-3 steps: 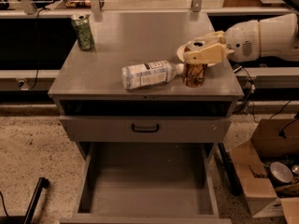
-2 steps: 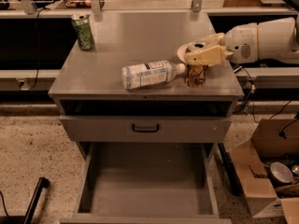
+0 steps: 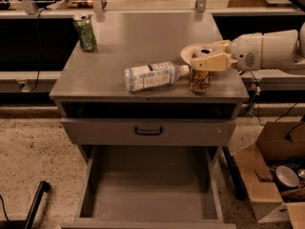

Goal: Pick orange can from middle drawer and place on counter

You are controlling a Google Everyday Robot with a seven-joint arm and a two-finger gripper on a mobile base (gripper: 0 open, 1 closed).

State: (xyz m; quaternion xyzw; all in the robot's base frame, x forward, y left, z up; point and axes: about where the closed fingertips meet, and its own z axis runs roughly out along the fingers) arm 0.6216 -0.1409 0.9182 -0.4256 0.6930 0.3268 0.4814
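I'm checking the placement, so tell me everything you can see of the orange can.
The orange can is a small, orange-brown drink can that looks like metal. It stands upright on the counter near the front right edge. Its top shows between the fingers of the claw, which are around its upper part. The cap end of the lying plastic bottle is close beside the can's left side; whether they touch is unclear.

I see my gripper (image 3: 204, 61) at the right front of the counter (image 3: 143, 37), its fingers around the upright orange can (image 3: 199, 80), which stands just beside the cap of a plastic bottle (image 3: 152, 75) lying on its side, with a green can (image 3: 85, 32) at rear left and the middle drawer (image 3: 150, 185) pulled open below.
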